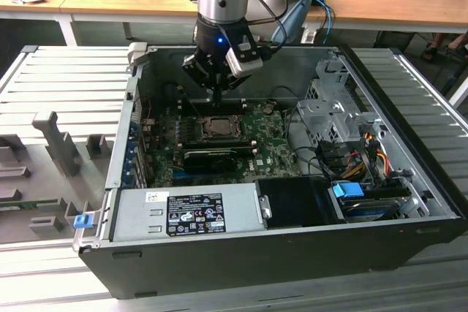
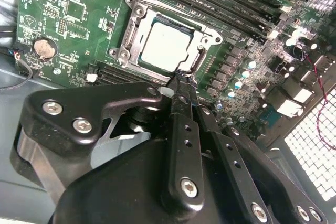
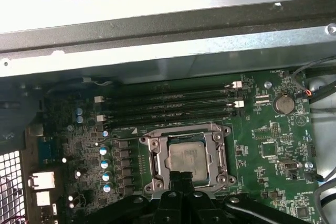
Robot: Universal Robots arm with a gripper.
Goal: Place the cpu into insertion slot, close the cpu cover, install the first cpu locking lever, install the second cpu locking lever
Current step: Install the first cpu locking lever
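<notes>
The cpu (image 2: pixel 165 45) lies flat in the insertion slot (image 1: pixel 218 128) on the green motherboard, its dull silver face up. The cpu (image 3: pixel 187 157) is framed by the cpu cover (image 3: pixel 157 153), a silver-grey plate that lies down flat around it. The cpu cover (image 2: pixel 131 24) shows its window around the chip. My gripper (image 1: pixel 217 98) hangs straight over the socket inside the open computer case. In both wrist views the black fingers are shut together, and my gripper (image 2: pixel 181 77) has its tips in the air above the socket. My gripper (image 3: pixel 182 178) hides part of its edge.
A grey power supply box (image 1: pixel 186 213) fills the case's front. A bank of long black memory slots (image 1: pixel 212 156) sits just in front of the socket. Black memory slots (image 3: pixel 168 106) run behind it. A metal drive cage (image 1: pixel 329 107) and loose cables (image 1: pixel 358 151) stand at the exterior view's right.
</notes>
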